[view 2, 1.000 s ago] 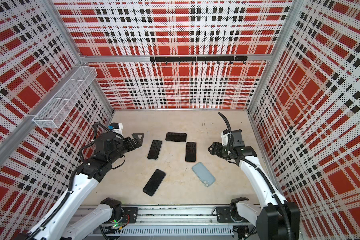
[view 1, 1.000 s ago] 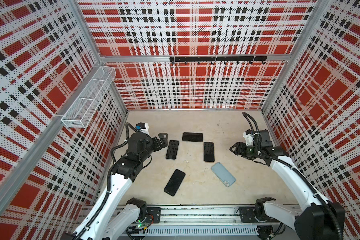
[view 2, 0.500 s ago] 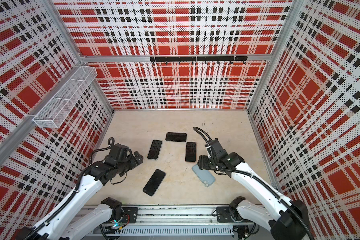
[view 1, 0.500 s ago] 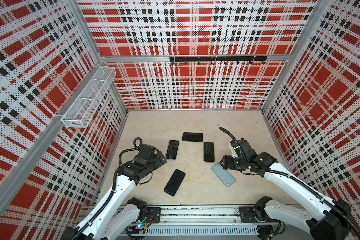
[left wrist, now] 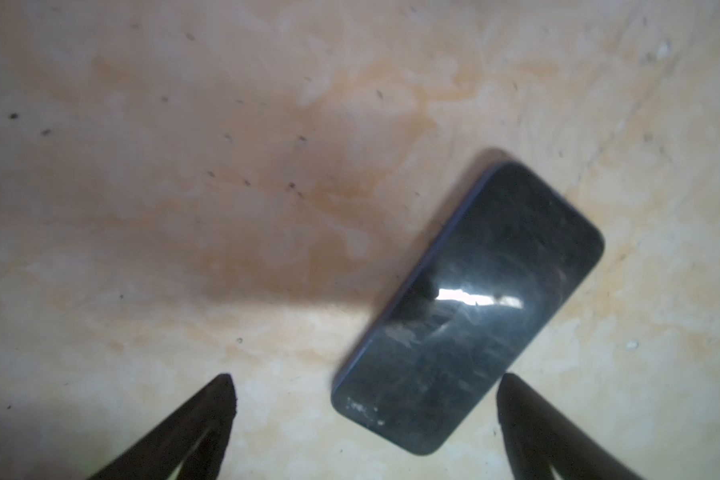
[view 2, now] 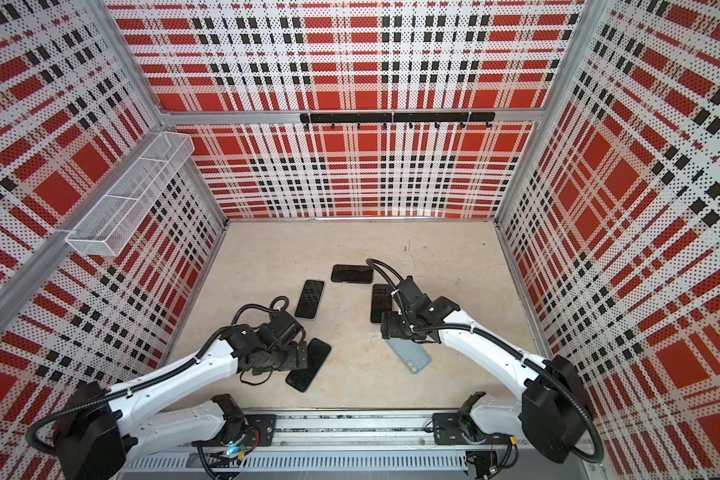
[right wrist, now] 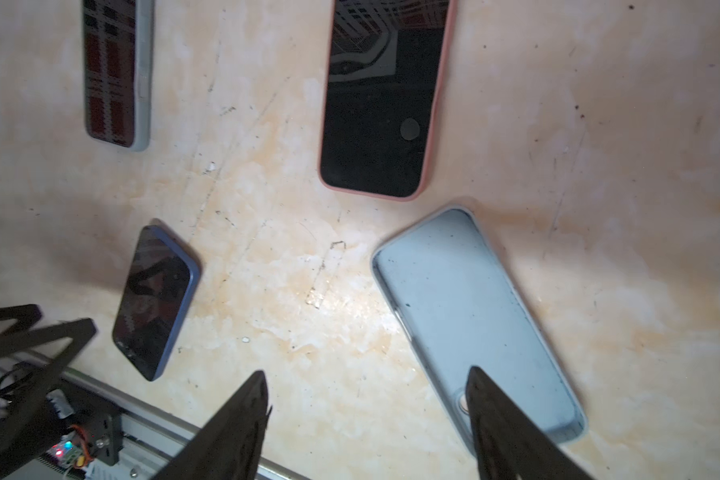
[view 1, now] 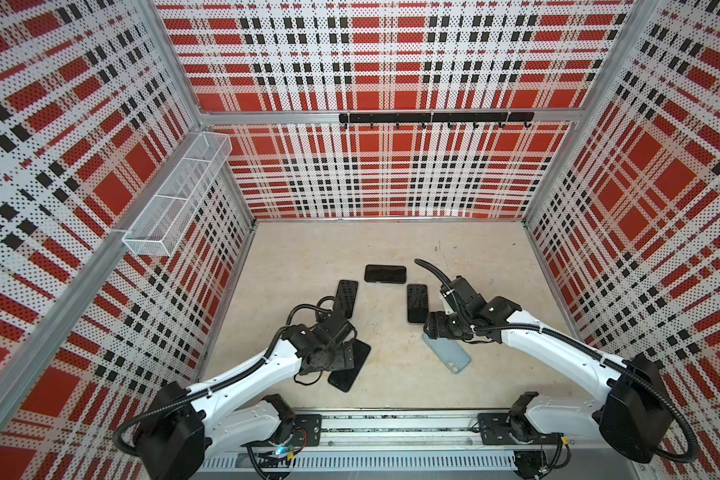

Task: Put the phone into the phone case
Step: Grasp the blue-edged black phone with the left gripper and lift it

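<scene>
left gripper (left wrist: pixel 368 384) fingers wide over black blue-edged phone (view 1: pixel 352 368) lower centre-left in a top view, right gripper (right wrist: pixel 366 376) fingers spread above empty light blue phone case (view 1: pixel 449 355) lower centre-right

Both top views look steeply down from high at the front onto the whole tabletop (view 1: pixel 391 249), facing the back wall (view 1: pixel 383 166). The left wrist view looks down at the dark phone (left wrist: pixel 466 307) from very near. The right wrist view, somewhat farther, shares this phone and shows also the blue case (right wrist: pixel 474 316)
</scene>
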Controlling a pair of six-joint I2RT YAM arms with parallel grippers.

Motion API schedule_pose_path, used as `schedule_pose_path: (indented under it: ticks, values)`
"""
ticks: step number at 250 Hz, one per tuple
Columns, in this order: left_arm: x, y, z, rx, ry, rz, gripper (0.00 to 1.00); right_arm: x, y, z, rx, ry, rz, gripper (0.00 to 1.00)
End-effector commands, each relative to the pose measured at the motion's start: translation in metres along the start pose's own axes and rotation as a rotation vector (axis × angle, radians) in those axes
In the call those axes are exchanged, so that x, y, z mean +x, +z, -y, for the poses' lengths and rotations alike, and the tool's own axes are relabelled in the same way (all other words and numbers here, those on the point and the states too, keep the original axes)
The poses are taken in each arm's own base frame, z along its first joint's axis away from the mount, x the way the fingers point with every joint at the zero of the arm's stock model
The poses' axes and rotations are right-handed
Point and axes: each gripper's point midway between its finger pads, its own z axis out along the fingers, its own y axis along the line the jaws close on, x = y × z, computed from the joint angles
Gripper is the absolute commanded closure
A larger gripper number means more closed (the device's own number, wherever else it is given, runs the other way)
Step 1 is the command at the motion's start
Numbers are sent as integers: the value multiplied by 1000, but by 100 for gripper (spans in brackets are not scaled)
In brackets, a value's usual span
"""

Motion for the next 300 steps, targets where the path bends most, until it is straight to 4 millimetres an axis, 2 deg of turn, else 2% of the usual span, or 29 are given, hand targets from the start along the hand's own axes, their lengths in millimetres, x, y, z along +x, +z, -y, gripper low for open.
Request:
schedule_pose_path:
  ticks: [1,36,52,109,155,228,300]
  values:
    - [-5,-11,20,43,134,33,0,-8,-15,-20,-93,15,40,22]
    - [3,-10,32,102,222,2,0,-5,-26,-17,-88,14,48,21]
    - [6,-4,44,157,234,-25,0,-5,-30,-15,-86,12,65,20]
    - [10,25,41,44,303,-113,0,-8,-32,-16,-84,8,75,19]
    - [5,38,42,-24,304,-141,1,-11,-27,-21,-94,0,61,19]
    - [9,53,41,-36,302,-152,10,-9,-27,-17,-84,4,69,20]
    - [13,64,44,-27,313,-160,20,-13,-36,-16,-75,-3,87,20]
